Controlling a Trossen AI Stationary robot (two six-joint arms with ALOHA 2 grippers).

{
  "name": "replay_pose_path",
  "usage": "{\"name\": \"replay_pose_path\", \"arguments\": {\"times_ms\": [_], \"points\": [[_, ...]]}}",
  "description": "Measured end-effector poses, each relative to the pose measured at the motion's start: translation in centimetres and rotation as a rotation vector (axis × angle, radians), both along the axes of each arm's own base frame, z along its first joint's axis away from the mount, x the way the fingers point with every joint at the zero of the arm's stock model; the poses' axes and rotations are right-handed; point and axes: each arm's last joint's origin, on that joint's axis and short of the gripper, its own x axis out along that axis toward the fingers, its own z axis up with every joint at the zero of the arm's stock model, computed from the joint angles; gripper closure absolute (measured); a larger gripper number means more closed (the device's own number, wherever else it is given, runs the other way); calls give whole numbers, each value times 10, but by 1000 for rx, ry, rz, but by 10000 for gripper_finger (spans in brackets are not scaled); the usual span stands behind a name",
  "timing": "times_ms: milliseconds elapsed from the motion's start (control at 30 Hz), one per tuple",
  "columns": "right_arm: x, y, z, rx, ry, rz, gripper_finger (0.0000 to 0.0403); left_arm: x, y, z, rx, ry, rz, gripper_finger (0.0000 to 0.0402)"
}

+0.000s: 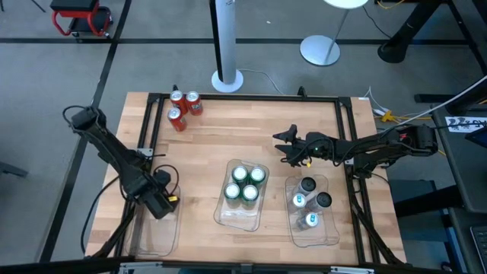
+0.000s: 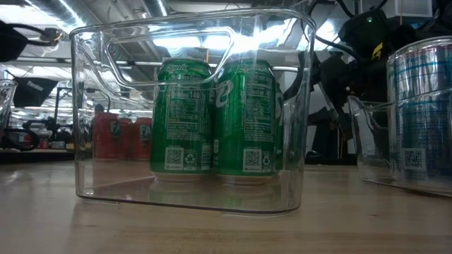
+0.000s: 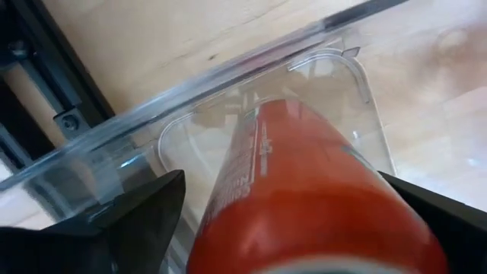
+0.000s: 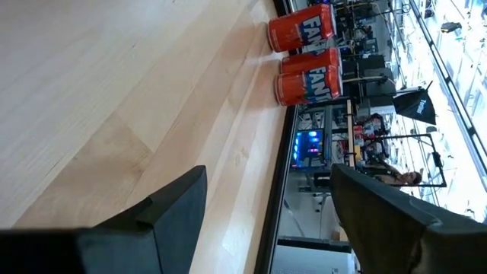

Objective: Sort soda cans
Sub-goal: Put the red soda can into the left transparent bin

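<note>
1. The left arm reaches from the surface's left edge down to the near-left corner; its left claw (image 1: 162, 199) points down into the left tray (image 1: 152, 242).
2. In the left wrist view a red can (image 3: 304, 205) stands between the left claw's dark fingers (image 3: 144, 221), over the clear tray floor; the fingers stand apart at its sides, and whether they touch the can I cannot tell.
3. The right arm stretches from the right edge toward the middle, low and level; its right claw (image 1: 284, 144) hangs over bare wood (image 1: 228, 144), fingers apart, holding nothing.
4. Three red cans (image 1: 183, 108) stand together near the far-left corner; the right wrist view shows them too (image 4: 304, 53).
5. Four green cans (image 1: 245, 184) sit in the middle tray (image 1: 236, 217); the low view shows two of them (image 2: 212, 116) through its clear wall.
6. Silver cans (image 1: 310, 202) stand in the right tray (image 1: 319, 237); I count three or four.
</note>
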Motion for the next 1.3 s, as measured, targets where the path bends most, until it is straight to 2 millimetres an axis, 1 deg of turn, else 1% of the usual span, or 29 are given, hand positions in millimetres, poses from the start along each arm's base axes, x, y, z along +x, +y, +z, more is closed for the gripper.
{"name": "replay_pose_path", "arguments": {"times_ms": [133,367,500,633,733,800,900,1100,1300], "points": [[0,0,0,0,0,0,125,-2,5,18,-10,-13,27,3],[0,0,-2,2,10,0,125,-11,20,56,55,-45,49,5],[1,0,-3,4,15,0,125,-10,28,78,99,-181,37,5],[1,0,-2,3,10,0,125,-7,41,95,226,-387,15,5],[1,0,-2,2,4,0,125,-5,51,102,330,-476,-19,5],[1,0,-1,1,-1,0,125,-5,57,105,398,-502,-66,5],[2,0,0,-1,-17,0,125,-2,68,108,490,-521,-62,5],[2,0,1,-14,-21,4,125,10,93,109,638,-456,-33,5],[2,0,1,-17,-20,5,125,24,123,110,715,-373,9,5]]}}
